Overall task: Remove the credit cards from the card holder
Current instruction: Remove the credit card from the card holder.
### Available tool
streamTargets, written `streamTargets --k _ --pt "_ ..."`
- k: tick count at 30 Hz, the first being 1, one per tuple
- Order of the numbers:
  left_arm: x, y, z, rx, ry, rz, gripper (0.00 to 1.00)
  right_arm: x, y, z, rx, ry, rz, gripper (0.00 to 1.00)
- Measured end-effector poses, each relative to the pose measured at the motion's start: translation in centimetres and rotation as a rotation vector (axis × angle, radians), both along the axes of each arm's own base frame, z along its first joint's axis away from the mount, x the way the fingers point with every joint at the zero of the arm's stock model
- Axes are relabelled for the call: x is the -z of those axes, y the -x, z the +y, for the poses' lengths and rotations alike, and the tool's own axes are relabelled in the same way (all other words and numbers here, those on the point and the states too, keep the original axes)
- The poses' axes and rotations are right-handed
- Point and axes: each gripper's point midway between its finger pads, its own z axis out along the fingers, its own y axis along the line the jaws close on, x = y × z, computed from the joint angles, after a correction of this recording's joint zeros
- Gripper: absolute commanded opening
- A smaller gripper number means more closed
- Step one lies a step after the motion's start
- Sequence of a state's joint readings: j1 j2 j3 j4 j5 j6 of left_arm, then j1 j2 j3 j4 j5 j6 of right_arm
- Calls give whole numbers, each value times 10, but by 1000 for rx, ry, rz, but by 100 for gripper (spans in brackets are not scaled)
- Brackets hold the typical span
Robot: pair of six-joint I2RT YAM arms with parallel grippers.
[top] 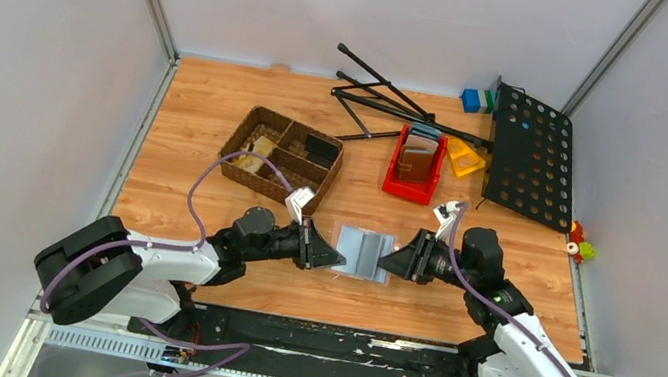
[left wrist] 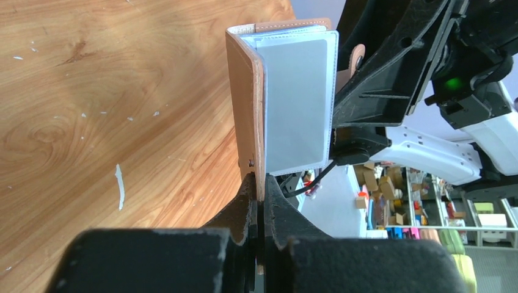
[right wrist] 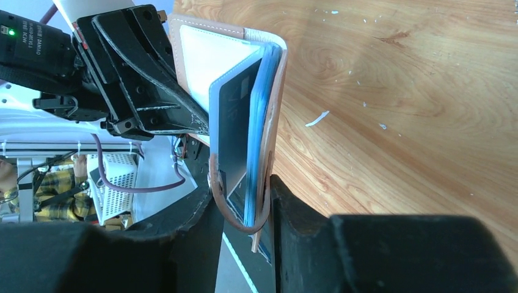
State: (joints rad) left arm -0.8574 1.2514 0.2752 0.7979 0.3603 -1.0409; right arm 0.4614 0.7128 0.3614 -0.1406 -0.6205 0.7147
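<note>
- Wooden table (top: 198,127) fills the middle of the top view, with both arms reaching in from the bottom edge.
- Wicker basket (top: 260,121) sits left of centre. It has several compartments: a dark item in the upper right one, pale items in the left one.
- Left gripper (top: 331,255), lower centre, is pinched tight on the left flap of the card holder (top: 362,252). In the left wrist view its fingertips (left wrist: 247,198) are clamped on the tan edge with no gap.
- The card holder is spread open between the two claws, lower centre of the top view, with the light grey inside facing up. It is held well above the table.
- The silvery grey card (left wrist: 296,104) is still in a clear sleeve on the left flap.
- The black card (right wrist: 235,122) is still tucked into the right flap, with blue-edged layers just behind it.
- Right gripper (top: 392,259) has a narrow gap and brackets the right flap and its strap loop. One finger touches the tan outside, but I cannot tell whether the claw is pressing or loose.
- Red bin (top: 392,183), upper centre right, holds a darker brown wallet (top: 418,161) upright with a blue-grey wallet (top: 425,132) behind it.
- Yellow piece (top: 465,157) lies just right of the bin.
- Black folding stand (top: 385,95) lies along the top.
- Black perforated panel (top: 529,157) is at upper right.
- Blue and green blocks (top: 476,100) sit at its top-left corner.
- Small toys (top: 582,248) are at the right edge.
</note>
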Motion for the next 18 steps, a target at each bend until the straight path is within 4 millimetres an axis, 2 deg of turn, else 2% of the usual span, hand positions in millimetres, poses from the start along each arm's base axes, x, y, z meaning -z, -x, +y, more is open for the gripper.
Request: streamTargets --k 8,14,18 --pt "2 1 -7 18 -53 -28 0 4 0 1 -9 9 11 50" --pt "-4 6 -16 50 -63 -58 0 6 3 7 -39 9 15 52" --pt "-10 10 -23 79 -56 -74 0 15 9 11 -64 33 47 46"
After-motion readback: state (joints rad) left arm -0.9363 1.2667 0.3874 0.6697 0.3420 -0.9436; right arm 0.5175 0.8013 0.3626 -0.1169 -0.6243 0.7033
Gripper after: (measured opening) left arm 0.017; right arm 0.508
